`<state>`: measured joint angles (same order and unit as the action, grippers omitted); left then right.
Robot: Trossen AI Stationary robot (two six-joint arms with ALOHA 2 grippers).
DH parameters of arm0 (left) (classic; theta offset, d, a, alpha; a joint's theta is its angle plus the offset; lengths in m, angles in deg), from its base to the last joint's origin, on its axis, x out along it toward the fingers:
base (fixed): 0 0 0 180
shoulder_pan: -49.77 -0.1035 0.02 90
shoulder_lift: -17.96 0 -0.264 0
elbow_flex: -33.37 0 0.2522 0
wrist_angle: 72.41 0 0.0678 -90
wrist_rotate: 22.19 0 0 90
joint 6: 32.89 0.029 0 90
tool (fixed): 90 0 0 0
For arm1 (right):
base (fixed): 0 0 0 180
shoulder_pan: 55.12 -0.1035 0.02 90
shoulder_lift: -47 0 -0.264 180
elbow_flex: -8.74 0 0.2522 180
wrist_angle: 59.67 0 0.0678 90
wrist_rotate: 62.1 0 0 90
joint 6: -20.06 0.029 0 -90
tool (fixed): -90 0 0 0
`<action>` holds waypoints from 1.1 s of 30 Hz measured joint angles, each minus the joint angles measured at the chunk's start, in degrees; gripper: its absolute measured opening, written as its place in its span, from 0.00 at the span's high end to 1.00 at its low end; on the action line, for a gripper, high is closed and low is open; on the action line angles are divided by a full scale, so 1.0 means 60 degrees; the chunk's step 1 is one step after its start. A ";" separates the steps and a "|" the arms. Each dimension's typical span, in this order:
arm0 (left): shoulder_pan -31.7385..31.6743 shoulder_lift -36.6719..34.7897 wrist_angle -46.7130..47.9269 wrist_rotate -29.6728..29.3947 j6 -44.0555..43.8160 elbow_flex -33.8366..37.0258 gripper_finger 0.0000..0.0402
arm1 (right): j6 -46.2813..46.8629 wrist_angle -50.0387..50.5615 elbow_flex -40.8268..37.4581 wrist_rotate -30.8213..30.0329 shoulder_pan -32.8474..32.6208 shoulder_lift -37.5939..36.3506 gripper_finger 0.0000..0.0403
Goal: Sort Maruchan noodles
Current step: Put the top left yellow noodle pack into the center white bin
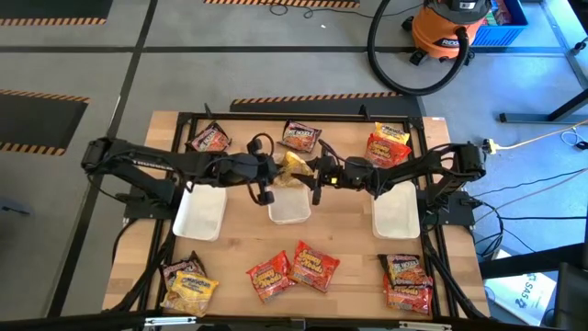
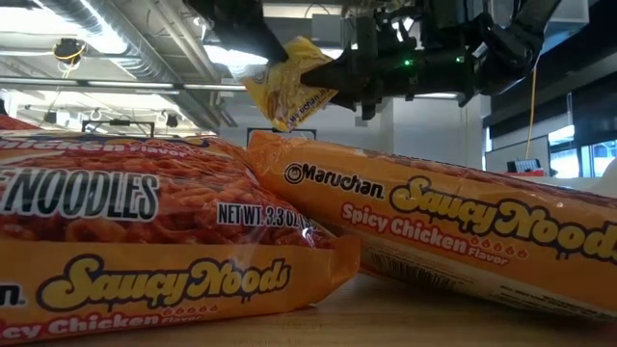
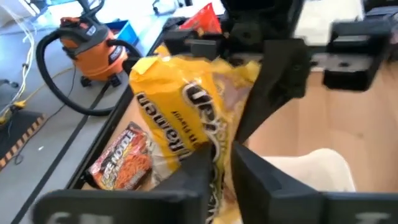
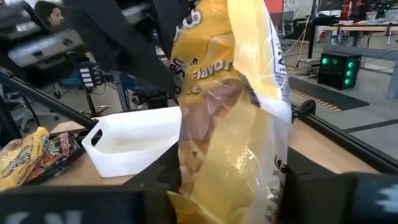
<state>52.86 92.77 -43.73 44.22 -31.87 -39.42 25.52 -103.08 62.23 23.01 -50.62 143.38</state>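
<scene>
1. Here, a yellow Maruchan ramen packet (image 1: 294, 167) hangs in the air between the two arms, above the far edge of the middle white tray (image 1: 288, 208).
2. The left claw (image 3: 219, 163) pinches one end of that packet; in the left wrist view its two dark fingers (image 3: 186, 177) are pressed onto the crinkled wrapper.
3. The right claw (image 4: 227, 180) sits at the packet's other end, with a finger on each side of the wrapper; whether it presses the wrapper yet I cannot tell.
4. In the low view the packet (image 2: 289, 83) is tilted, its long axis slanting down from the left claw's side toward the right claw's side; from above, that axis runs roughly along the line between the two claws.
5. Three white trays stand in a row across the middle of the wooden counter (image 1: 349, 246): the left tray (image 1: 200, 213), the middle one and the right tray (image 1: 395, 210).
6. Other packets lie flat on the counter: dark ones (image 1: 209, 139) near the far edge, red-orange ones (image 1: 388, 147) at the far right, two red-orange ones (image 1: 294, 268) at the near middle, a mixed pair (image 1: 188, 283) at the near left, and a stack (image 1: 407, 280) at the near right.
7. An orange shop vacuum (image 1: 448, 28) stands on the floor beyond the counter.
</scene>
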 joint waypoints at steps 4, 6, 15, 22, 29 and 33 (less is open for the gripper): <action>0.0004 -0.0298 0.0300 -0.0300 0.0178 0.0006 0.70 | -0.0218 0.0065 0.0000 0.0347 0.0002 -0.0004 0.70; -0.0002 -0.0558 0.0496 -0.0478 0.0174 0.0007 0.64 | -0.0247 0.0075 0.0000 0.0487 0.0002 -0.0004 0.70; -0.0193 -0.1503 0.0605 -0.0283 -0.0920 0.0001 0.41 | -0.0478 0.0138 0.0000 0.0928 0.0002 -0.0015 0.70; -0.0956 -0.1538 0.0618 0.1279 -0.1849 0.0001 0.36 | -0.0532 0.0092 0.0000 0.1182 0.0002 -0.0015 0.70; -0.0972 -0.1538 0.0593 0.1450 -0.2070 0.0001 0.36 | -0.0747 0.0204 0.0000 0.1249 0.0002 -0.0015 0.70; -0.0972 -0.1461 0.0556 0.2062 -0.1982 0.0001 0.35 | -0.0670 0.0003 0.0000 0.1350 -0.0009 -0.0015 0.69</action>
<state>47.03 84.01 -40.40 56.59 -43.76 -39.41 21.50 -103.06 62.23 31.11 -50.67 143.29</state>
